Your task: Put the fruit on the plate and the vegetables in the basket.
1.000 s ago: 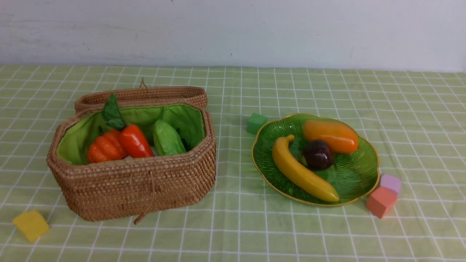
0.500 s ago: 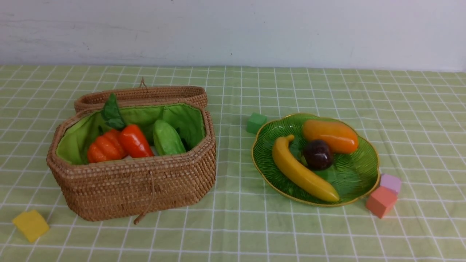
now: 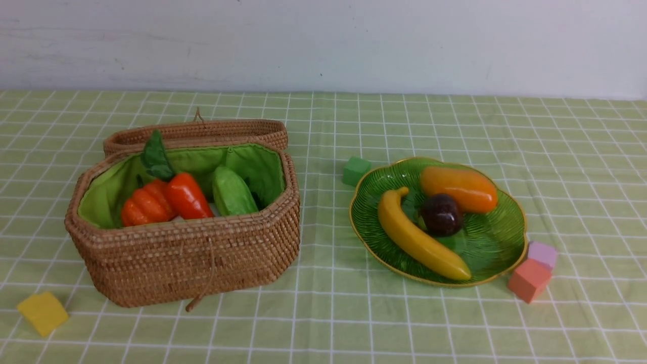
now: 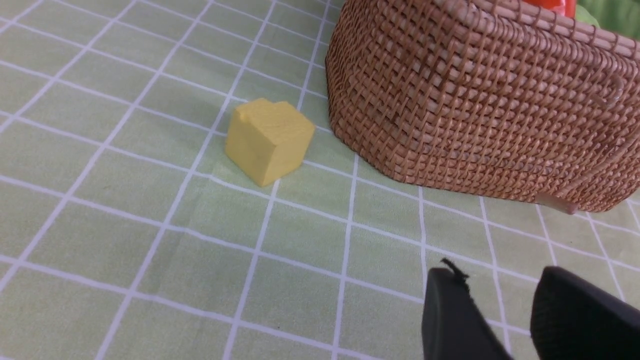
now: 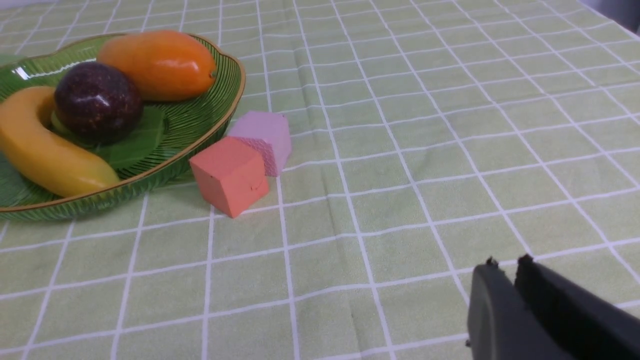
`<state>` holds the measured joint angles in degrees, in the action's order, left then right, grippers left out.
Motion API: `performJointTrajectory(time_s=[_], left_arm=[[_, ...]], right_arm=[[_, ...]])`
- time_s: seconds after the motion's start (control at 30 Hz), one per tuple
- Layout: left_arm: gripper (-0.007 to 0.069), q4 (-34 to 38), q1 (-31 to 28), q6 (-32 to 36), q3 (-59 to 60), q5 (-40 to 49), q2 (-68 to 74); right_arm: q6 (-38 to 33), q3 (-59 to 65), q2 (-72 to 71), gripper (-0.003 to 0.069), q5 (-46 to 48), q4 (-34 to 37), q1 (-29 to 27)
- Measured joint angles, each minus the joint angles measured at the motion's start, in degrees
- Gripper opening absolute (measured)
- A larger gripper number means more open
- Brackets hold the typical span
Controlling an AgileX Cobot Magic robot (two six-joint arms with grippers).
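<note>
Three toy fruits, a banana [image 3: 420,241], a mango [image 3: 459,189] and a dark purple fruit [image 3: 441,214], lie on the green plate [image 3: 498,247]. Left of it, the open basket [image 3: 192,258] holds a pumpkin [image 3: 144,205], a red-orange carrot [image 3: 187,196] and a cucumber [image 3: 231,193]. Foam cubes lie around them. Left gripper [image 4: 500,295] hangs empty, jaws slightly apart; right gripper [image 5: 506,272] is nearly closed, empty.

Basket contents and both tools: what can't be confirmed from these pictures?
- White radish: front view shows only the pumpkin, carrot and cucumber; the basket front wall hides its floor.
- Basket interior, left wrist view: cut off by the frame edge.
- Left tool: fingertips only, apart, empty.
- Right tool: tips nearly together; absent from front view.
</note>
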<state>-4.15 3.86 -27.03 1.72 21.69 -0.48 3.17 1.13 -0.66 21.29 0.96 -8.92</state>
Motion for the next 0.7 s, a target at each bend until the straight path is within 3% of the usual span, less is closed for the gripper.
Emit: performJointTrajectory(time_s=[0.7], left_arm=[[0.0238,0.00,0.00,0.00,0.00,0.00,0.00]], right_arm=[[0.00,0.00,0.00,0.0094,0.00,0.00,0.00]])
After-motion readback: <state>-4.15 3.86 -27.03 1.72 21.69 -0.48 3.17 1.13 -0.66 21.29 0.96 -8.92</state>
